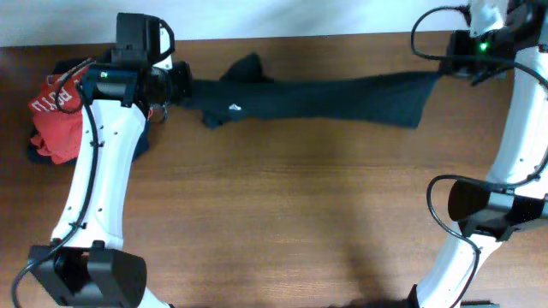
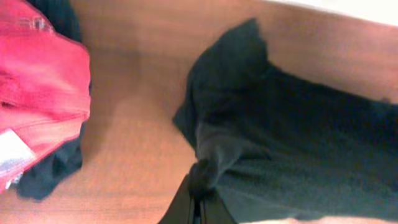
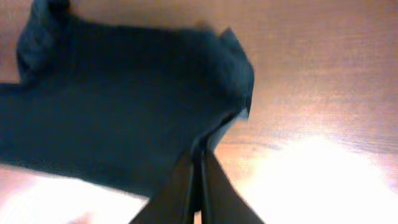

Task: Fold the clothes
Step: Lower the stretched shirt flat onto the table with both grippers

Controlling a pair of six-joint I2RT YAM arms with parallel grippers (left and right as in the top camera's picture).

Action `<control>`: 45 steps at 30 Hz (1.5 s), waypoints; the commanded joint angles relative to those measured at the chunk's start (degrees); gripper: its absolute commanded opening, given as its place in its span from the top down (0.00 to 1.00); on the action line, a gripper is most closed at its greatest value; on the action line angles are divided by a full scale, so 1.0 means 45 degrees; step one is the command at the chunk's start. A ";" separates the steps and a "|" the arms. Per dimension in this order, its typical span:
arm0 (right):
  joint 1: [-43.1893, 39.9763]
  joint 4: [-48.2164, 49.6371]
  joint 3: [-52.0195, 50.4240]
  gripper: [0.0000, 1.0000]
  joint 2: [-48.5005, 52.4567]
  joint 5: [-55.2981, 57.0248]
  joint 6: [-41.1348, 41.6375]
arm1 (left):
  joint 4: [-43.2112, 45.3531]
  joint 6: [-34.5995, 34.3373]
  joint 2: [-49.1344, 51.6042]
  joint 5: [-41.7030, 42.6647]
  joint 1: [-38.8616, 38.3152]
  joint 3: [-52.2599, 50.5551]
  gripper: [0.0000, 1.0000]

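Note:
The black garment (image 1: 325, 96) is stretched in a long band across the back of the table, with a small white tag (image 1: 234, 108) near its left end. My left gripper (image 1: 181, 84) is shut on the garment's left end; in the left wrist view the closed jaws (image 2: 198, 186) pinch bunched black fabric (image 2: 292, 149). My right gripper (image 1: 447, 67) is shut on the garment's right end; in the right wrist view the closed jaws (image 3: 200, 163) hold the edge of the cloth (image 3: 124, 106), which hangs spread over the wood.
An orange-red shirt with white lettering (image 1: 58, 115) lies on a navy-blue garment (image 1: 141, 141) at the back left, also in the left wrist view (image 2: 37, 93). The wooden table (image 1: 300, 214) runs to a white wall at the back.

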 commanded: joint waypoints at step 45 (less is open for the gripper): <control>-0.0121 0.2608 -1.6276 0.96 -0.7723 0.0141 0.0879 | -0.4114 0.0204 0.0019 0.0393 0.0034 -0.4979 0.99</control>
